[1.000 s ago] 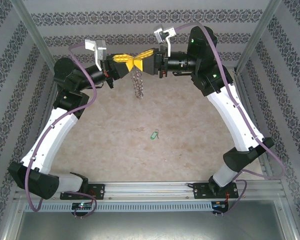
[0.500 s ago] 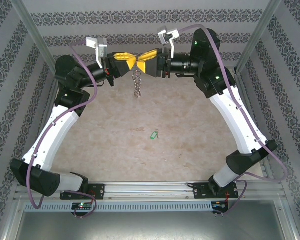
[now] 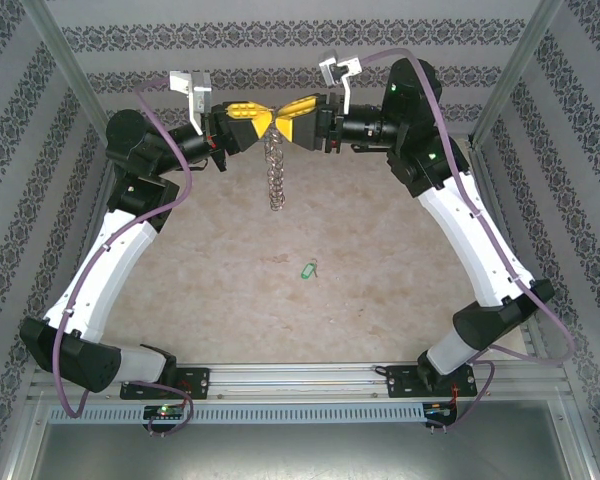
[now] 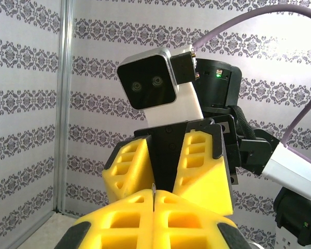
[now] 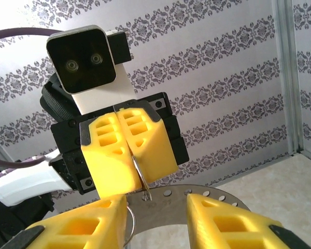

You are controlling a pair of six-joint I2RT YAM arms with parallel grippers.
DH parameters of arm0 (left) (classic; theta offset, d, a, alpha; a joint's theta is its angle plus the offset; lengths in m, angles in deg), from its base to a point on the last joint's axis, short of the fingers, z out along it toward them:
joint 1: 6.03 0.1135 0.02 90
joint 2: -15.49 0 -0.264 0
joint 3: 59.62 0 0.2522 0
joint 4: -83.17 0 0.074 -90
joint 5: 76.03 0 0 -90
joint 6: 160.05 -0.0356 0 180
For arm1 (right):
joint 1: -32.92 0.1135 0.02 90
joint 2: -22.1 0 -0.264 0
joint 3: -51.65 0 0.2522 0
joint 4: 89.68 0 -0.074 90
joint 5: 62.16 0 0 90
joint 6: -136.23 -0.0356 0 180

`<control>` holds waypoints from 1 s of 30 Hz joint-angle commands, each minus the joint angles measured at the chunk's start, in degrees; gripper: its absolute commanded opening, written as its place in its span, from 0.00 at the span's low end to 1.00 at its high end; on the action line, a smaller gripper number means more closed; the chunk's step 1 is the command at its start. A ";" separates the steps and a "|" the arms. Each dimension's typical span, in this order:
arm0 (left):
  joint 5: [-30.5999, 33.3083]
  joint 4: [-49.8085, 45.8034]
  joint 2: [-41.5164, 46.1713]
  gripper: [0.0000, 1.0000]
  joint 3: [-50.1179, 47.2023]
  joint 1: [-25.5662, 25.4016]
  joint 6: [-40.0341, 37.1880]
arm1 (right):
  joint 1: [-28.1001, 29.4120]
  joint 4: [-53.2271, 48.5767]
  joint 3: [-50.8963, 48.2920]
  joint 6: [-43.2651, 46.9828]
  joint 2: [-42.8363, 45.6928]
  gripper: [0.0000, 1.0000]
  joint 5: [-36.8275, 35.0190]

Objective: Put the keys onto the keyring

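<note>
Holding the keyring (image 3: 276,170) aloft above the far part of the table (image 3: 400,290), top edge pinched in the left gripper (image 3: 264,121), fingers pressed fully together on it, with the fringe hanging straight down. Note for right gripper (image 3: 283,119): fingers parted partway, straddling the ring's arc in the right wrist view, gripping nothing. Judge step in hand as a handover or re-grip of the ring. To do well: close on the flat of the ring just beside the left pinch, square to its face; release on the left only after a firm hold. Find the key (image 3: 306,269) lying flat mid-table, well apart from both grippers, untouched. Mind the two sets of fingertips almost touching and little room toward the back wall (image 3: 300,40); use the bare tabletop around the key for any descent.
</note>
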 commanded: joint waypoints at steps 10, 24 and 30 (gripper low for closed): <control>-1.54 5.23 -0.78 0.00 1.79 0.06 2.12 | 1.19 1.01 5.29 0.05 -3.96 0.06 5.19; -1.99 -5.74 -0.06 0.04 1.80 0.07 -4.77 | 0.44 -4.09 5.18 6.31 -2.74 0.00 3.90; -1.27 -16.42 1.18 0.28 2.26 0.11 -11.43 | -0.21 -15.12 10.04 12.70 -4.39 0.00 3.19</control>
